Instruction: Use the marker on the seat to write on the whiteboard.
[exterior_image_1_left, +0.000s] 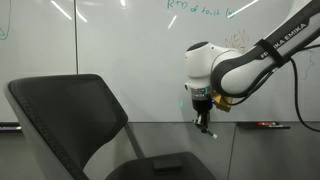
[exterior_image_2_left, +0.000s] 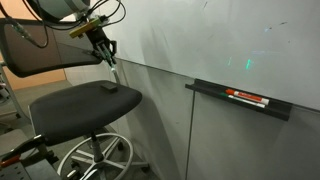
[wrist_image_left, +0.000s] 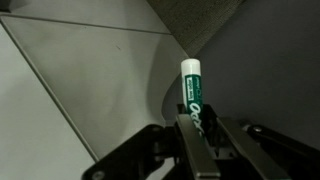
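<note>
My gripper (wrist_image_left: 195, 140) is shut on the marker (wrist_image_left: 192, 90), a slim stick with a green label and a pale end that sticks out past the fingers. In both exterior views the gripper (exterior_image_1_left: 203, 118) (exterior_image_2_left: 103, 48) hangs in front of the whiteboard (exterior_image_1_left: 120, 40) (exterior_image_2_left: 220, 40), near its lower edge, and points down. The marker (exterior_image_1_left: 208, 131) (exterior_image_2_left: 113, 68) is in the air above the seat, clear of the board. The seat's backrest (exterior_image_1_left: 70, 110) and cushion (exterior_image_2_left: 85, 102) stand just below and beside the gripper.
A small dark object (exterior_image_2_left: 108, 88) lies on the cushion. A dark ledge (exterior_image_2_left: 245, 98) on the wall holds reddish and white pens, also seen in an exterior view (exterior_image_1_left: 265, 125). The chair's chrome base (exterior_image_2_left: 95, 160) stands on the floor.
</note>
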